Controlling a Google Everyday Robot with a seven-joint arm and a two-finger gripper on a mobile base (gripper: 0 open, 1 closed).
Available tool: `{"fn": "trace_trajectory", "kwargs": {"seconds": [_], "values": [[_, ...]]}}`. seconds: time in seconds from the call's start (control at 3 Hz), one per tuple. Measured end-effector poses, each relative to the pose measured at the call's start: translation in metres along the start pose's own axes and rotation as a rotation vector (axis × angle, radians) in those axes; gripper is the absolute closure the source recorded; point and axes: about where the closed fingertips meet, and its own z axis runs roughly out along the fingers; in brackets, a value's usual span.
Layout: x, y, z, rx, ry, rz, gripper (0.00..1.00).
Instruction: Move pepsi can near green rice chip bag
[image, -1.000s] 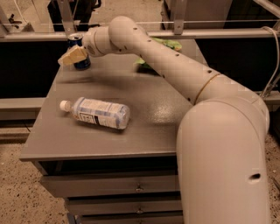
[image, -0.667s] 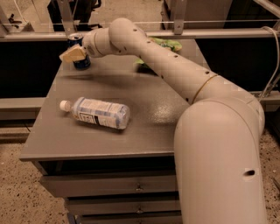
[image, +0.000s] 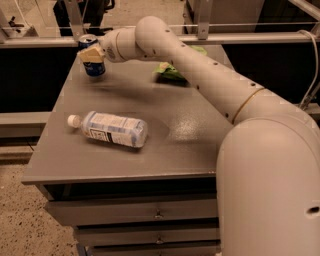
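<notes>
The pepsi can (image: 94, 68), dark blue with a silver top, is at the far left of the grey table (image: 190, 130). My gripper (image: 92, 54) is closing on the can around its middle, with a tan finger pad (image: 90, 54) across its front. The can stands on the tabletop, with a faint shadow below it. The green rice chip bag (image: 169, 73) lies at the far middle of the table, to the right of the can. My arm (image: 200, 75) partly hides it.
A clear plastic bottle (image: 114, 129) with a white cap lies on its side at the front left of the table. Metal rails (image: 210, 37) run behind the table's far edge. Drawers (image: 150, 212) sit under the front edge.
My gripper and the can have shifted slightly back and to the right. The bottle and the bag have not moved.
</notes>
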Motion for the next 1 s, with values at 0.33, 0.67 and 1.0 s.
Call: {"fn": "trace_trajectory", "kwargs": {"seconds": [0.33,0.67,1.0], "values": [[-0.015,-0.009,-0.053,0.045,-0.041,-0.014,0.95],[-0.011,-0.033,-0.132,0.16,-0.041,-0.04,1.0],[0.003,-0.049,-0.163,0.206,-0.025,-0.03,1.0]]}}
